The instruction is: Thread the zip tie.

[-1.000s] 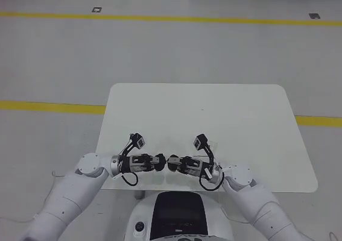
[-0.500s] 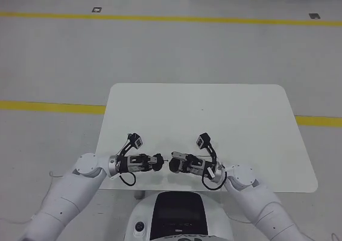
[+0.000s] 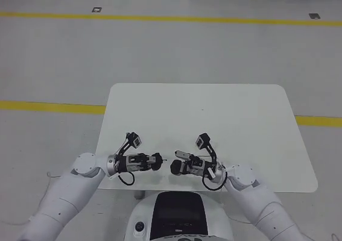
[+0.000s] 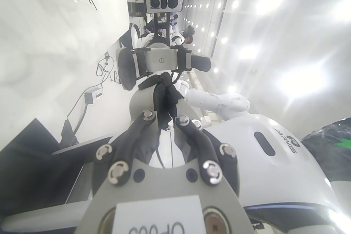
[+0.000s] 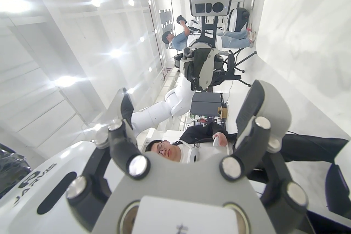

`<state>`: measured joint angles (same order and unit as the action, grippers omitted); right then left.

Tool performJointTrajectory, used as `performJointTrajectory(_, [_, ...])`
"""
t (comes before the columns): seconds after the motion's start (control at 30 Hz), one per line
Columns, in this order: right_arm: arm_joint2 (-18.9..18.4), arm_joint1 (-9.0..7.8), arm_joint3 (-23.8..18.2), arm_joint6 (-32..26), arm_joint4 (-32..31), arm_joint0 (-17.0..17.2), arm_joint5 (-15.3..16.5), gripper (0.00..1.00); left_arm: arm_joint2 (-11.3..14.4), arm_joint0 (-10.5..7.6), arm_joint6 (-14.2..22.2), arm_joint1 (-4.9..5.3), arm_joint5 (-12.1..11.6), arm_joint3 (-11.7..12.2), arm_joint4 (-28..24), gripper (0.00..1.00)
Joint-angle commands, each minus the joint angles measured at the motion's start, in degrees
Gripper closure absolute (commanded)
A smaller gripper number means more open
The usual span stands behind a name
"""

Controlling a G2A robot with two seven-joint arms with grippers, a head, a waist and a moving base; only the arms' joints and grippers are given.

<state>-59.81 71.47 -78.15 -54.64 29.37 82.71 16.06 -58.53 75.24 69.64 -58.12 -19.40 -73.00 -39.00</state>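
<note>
**Left pincer clamped on the zip tie, right pincer spread wide**

My left pincer (image 3: 158, 161) sits over the near edge of the white table (image 3: 219, 114), left of its middle, and it is clenched. In the left wrist view, the left pincer (image 4: 164, 88) has its two fingers meeting at the tips, with the black zip tie (image 4: 165, 78) pinched between them. From above, a short, thin, dark end of the zip tie (image 3: 165, 160) sticks out past those fingertips and points right, toward my other arm. At the tips the tie shows as a dark bunch, and I cannot tell how it is bent or looped inside the grip.

My right pincer (image 3: 175, 163) is just to the right of the left one, facing it tip to tip, also over the table's near edge. It is released and grasps nothing. In the right wrist view, the right pincer (image 5: 189, 103) has its two fingers far apart with open space between them. The left wrist view shows the right pincer (image 4: 161, 61) head-on, one finger splayed to each side of the palm.

From above, the tie's free end lies between the two pincers, and a small gap shows between it and the right pincer. The tie is too thin there for me to say more about its tip.

A yellow line (image 3: 38, 106) runs across the floor on both sides of the table.
</note>
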Motion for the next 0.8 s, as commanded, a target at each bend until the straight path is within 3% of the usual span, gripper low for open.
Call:
performJointTrajectory(0.0, [-0.2, -0.07, 0.5, -1.3, 1.6, -0.2, -0.3, 0.00, -0.4, 0.20, 1.5, 0.12, -0.1, 0.5, -0.7, 1.00])
performJointTrajectory(0.23, [-0.5, -0.25, 2.2, -4.6, 4.3, -1.2, -0.8, 0.00, -2.8, 1.71, 6.1, 0.26, -0.1, 1.5, -2.3, 1.00])
performJointTrajectory(0.27, [-0.3, -0.22, 2.4, -4.9, 4.4, -1.4, -1.0, 0.15, -3.0, 1.83, 6.8, 0.18, -0.1, 1.6, -2.4, 1.00])
performJointTrajectory(0.33, [0.1, -0.15, 2.8, -5.1, 4.5, -1.8, -1.1, 0.55, -3.3, 1.95, 7.8, -0.01, -0.1, 1.7, -3.0, 1.00])
performJointTrajectory(0.4, [0.6, -0.05, 3.2, -5.3, 4.6, -2.1, -1.0, 0.65, -3.7, 1.95, 8.8, -0.26, -0.1, 2.0, -3.4, 1.00])
performJointTrajectory(0.57, [1.8, 0.19, 4.5, -6.1, 5.2, -2.7, -0.2, 0.68, -3.9, 1.70, 10.0, -0.86, -0.1, 2.7, -3.4, 1.00])
performJointTrajectory(0.77, [2.9, 0.46, 5.9, -7.9, 6.4, -3.4, 1.5, 0.75, -3.9, 1.68, 10.0, -0.90, -0.1, 2.7, -3.4, 1.00])
